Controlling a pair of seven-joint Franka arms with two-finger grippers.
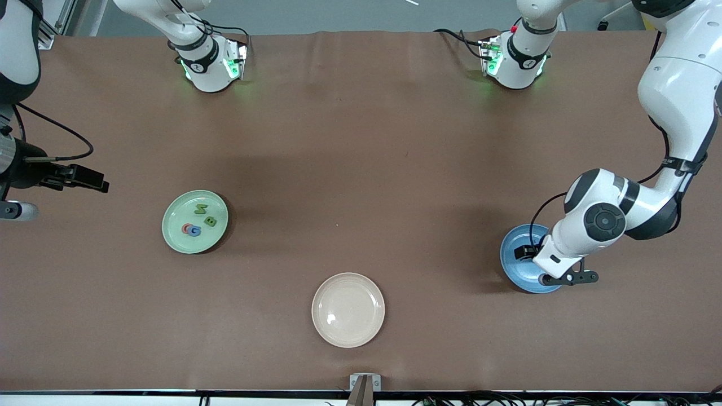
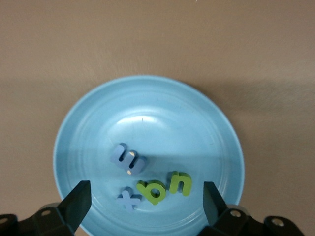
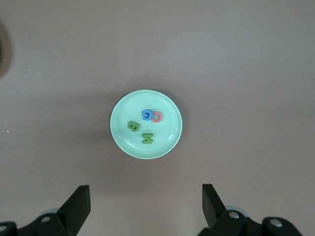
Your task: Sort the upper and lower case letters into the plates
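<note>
The blue plate lies under my left gripper, which hangs open just above it with nothing between its fingers. In this plate lie a blue m, a blue x and two small green letters. The pale green plate toward the right arm's end holds a green N, a green B, a red C and a blue G. My right gripper is open and empty, high above the bare table beside that plate.
An empty cream-beige plate sits nearest the front camera, midway along the table. The left arm's forearm covers part of the blue plate in the front view. Brown table surface stretches between the plates.
</note>
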